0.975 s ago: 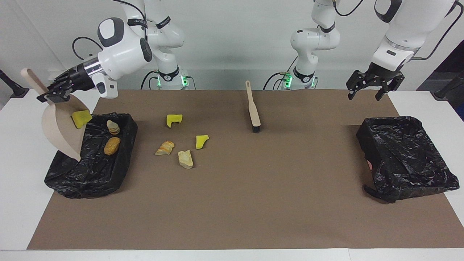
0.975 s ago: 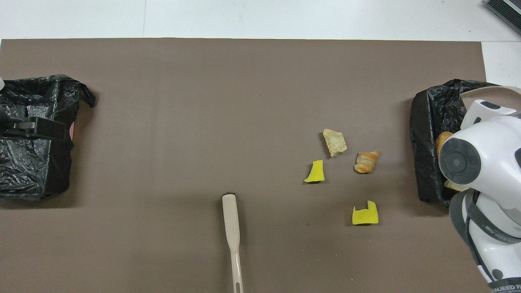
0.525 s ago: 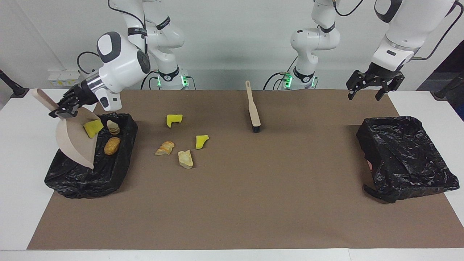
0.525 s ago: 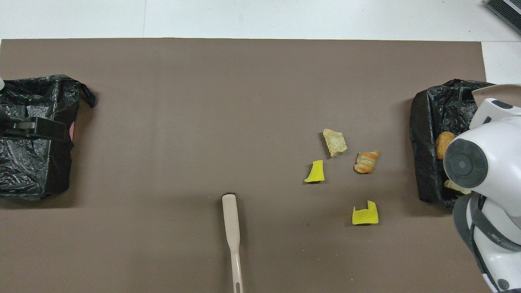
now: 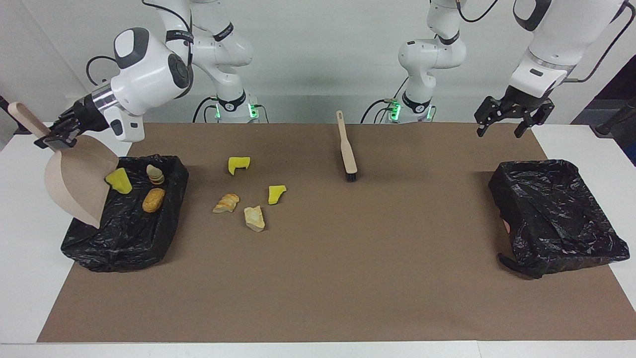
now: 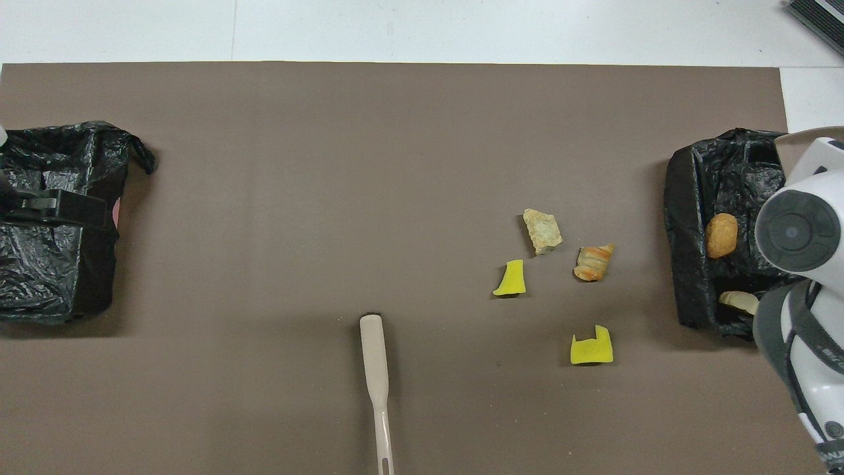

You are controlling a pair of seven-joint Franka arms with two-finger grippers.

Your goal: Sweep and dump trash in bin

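Note:
My right gripper (image 5: 55, 135) is shut on the handle of the beige dustpan (image 5: 74, 184), which hangs tilted, mouth down, over the outer rim of the black bin (image 5: 124, 238) at the right arm's end. A yellow trash wedge (image 5: 118, 180) lies at the pan's lip inside that bin, beside two bread lumps (image 5: 153, 199) (image 5: 155, 174). Several trash chunks lie on the brown mat beside the bin: yellow wedges (image 5: 238, 164) (image 5: 277, 194) and bread lumps (image 5: 226, 203) (image 5: 254, 218). My left gripper (image 5: 501, 130) waits open in the air over the left arm's end.
The beige brush (image 5: 347, 149) lies on the mat mid-table, close to the robots, handle toward them. A second black-bagged bin (image 5: 556, 214) stands at the left arm's end. White table (image 5: 30, 278) borders the mat.
The right arm drew the tilted dustpan outward across the bin. The yellow wedge slid off the pan into the bin. The left arm stayed still.

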